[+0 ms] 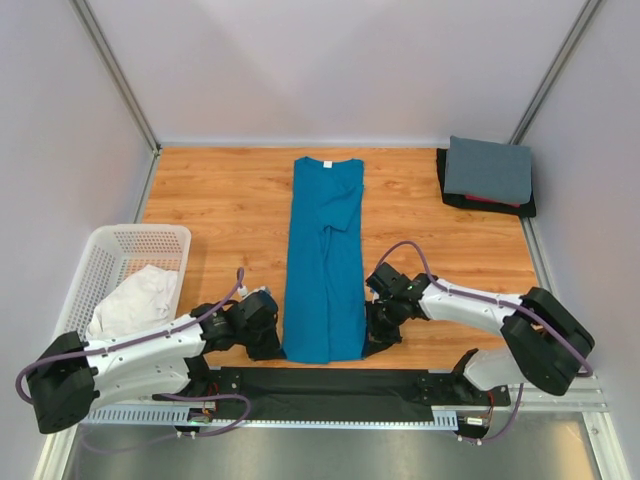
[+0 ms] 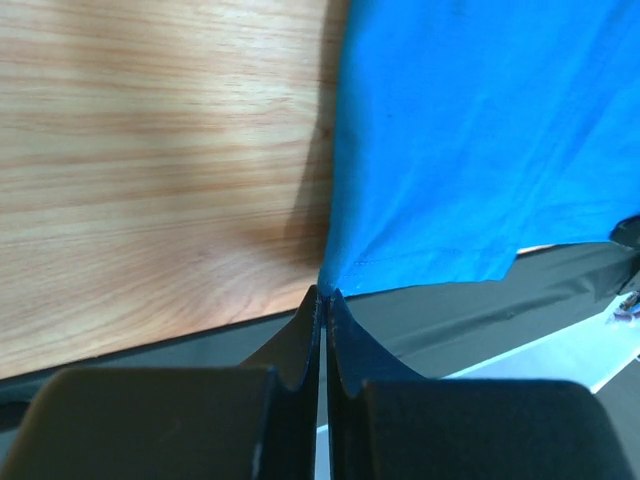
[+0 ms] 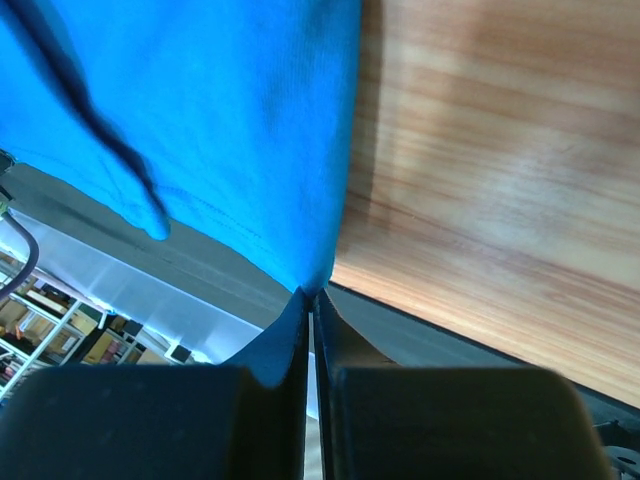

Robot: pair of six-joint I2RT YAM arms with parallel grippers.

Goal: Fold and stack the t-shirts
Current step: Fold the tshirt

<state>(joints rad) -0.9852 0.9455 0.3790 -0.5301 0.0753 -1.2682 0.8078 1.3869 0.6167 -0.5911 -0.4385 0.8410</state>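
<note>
A teal-blue t-shirt (image 1: 325, 260) lies lengthwise down the middle of the wooden table, its sleeves folded in so it forms a long strip. My left gripper (image 1: 277, 345) is shut on the shirt's near left hem corner (image 2: 330, 290). My right gripper (image 1: 372, 345) pinches the near right hem corner (image 3: 312, 288). Both corners sit at the table's near edge. At the far right corner rests a stack of folded t-shirts (image 1: 487, 173), slate-grey on top with dark and red ones beneath. A white t-shirt (image 1: 135, 300) lies crumpled in the basket.
A white mesh laundry basket (image 1: 120, 245) stands at the left side of the table. A black strip (image 1: 330, 385) and metal rail run along the near edge by the arm bases. Grey walls enclose the table on three sides.
</note>
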